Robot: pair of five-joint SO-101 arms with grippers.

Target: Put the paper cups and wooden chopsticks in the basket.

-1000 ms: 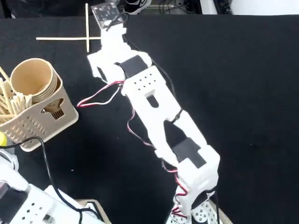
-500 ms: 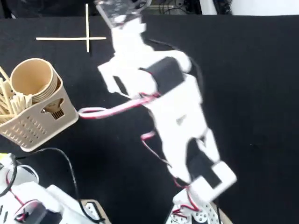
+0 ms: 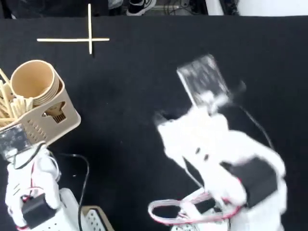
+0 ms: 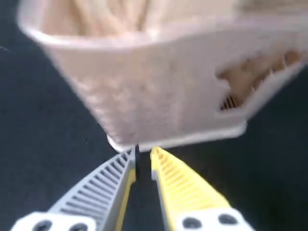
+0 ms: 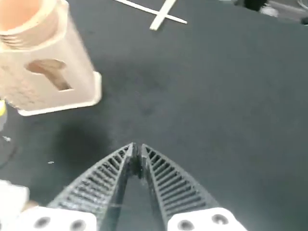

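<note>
Progress looks well advanced: a nested stack of paper cups (image 3: 34, 79) stands in the basket (image 3: 53, 122) at the left of the bench (image 3: 202, 43), with a bundle of wooden chopsticks (image 3: 10, 103) packed in beside it. What seems left is a pair of loose chopsticks (image 3: 90, 26) lying crossed at the far side of the bench, well apart from the basket. The left claw (image 4: 142, 161) sits just beside the basket's foot, its ribbed fingers nearly together with nothing between them. The right claw (image 5: 136, 156) is likewise closed and empty above bare bench. The basket is pale beige plastic with perforated walls and a cut-out handle. The cups are tan paper with rolled rims, the chopsticks slim, straight, pale wood, and the bench cover is matte black.
</note>
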